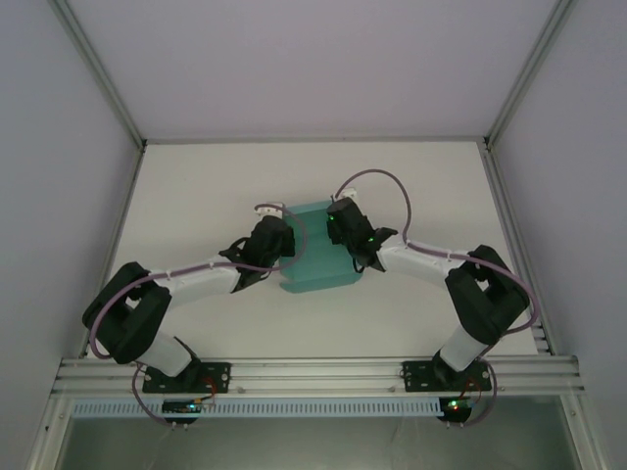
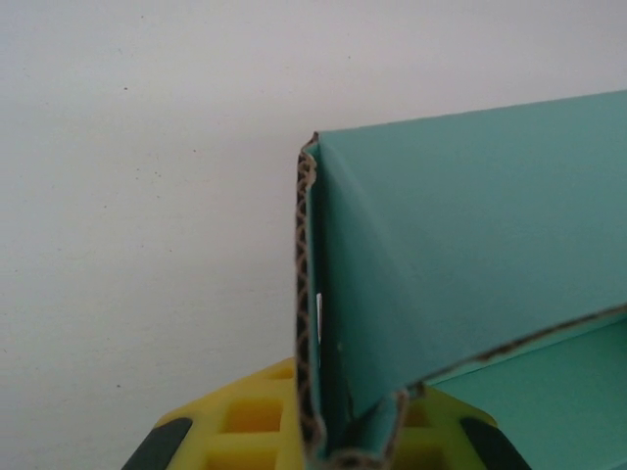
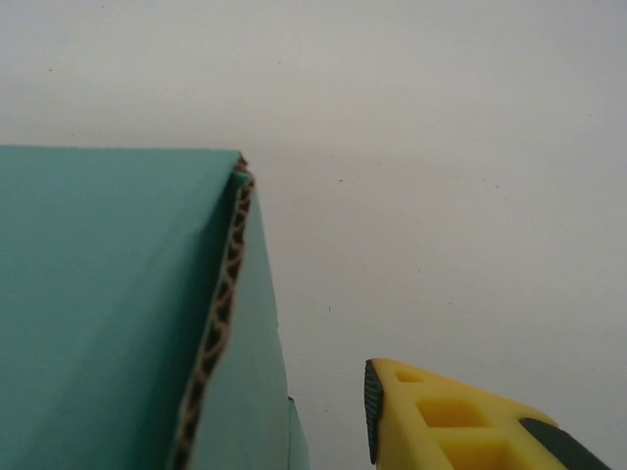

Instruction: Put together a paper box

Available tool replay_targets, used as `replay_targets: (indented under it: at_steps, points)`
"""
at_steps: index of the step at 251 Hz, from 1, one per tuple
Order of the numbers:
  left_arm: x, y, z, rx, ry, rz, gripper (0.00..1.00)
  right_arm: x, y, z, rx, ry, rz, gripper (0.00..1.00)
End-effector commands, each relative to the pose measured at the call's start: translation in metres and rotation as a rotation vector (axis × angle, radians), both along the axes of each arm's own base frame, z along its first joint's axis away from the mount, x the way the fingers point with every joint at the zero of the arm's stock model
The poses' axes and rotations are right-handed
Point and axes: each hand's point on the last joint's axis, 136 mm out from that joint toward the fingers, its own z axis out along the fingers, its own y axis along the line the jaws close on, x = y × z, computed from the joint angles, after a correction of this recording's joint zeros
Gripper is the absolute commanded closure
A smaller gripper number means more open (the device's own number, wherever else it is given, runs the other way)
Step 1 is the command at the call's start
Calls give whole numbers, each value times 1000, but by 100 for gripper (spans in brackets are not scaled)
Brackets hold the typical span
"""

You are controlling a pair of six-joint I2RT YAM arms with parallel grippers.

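Teal card, half folded: the paper box [image 1: 315, 257] lies on the table [image 1: 196, 196] between my arms. My left gripper [image 2: 333, 436] pinches one raised wall tight. My right gripper [image 1: 345, 227] is slightly open, its finger [image 3: 441, 421] off the card.

The left arm [image 1: 196, 279] and right arm [image 1: 421, 259] are each wearing white shells over the long links, with bulky black housings at the joints. A thin purplish cable [image 1: 98, 311] is looping along each one. The black bases [image 1: 186, 377] are carrying small boards that are glowing with green lights [image 1: 457, 402]. The left fingers [image 2: 250, 421] are showing yellow lattice moulding with black pads [image 2: 162, 446], and the right finger [image 3: 460, 421] is showing the same.
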Motion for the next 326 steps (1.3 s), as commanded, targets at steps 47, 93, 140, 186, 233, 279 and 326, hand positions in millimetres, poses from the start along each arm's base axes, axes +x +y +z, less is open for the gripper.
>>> replay_targets:
  at_steps: [47,93,140,186,233,279,326]
  points:
    - [7,8,16,-1,-35,38,100,0,6,-1,26,23,117,61]
    - [7,10,16,1,-37,46,100,10,-26,-2,-95,7,-37,100]
    - [8,17,15,13,-36,88,100,10,-61,-6,-111,1,-261,100]
    - [7,26,17,40,-36,118,100,12,-95,-6,-178,1,-399,100]
    - [6,26,14,50,-25,118,100,11,-113,0,-268,-11,-474,100]
    - [7,25,13,57,-14,119,100,12,-116,10,-328,-27,-498,100]
    - [11,20,15,79,-20,94,100,12,-61,18,-186,-58,-190,79]
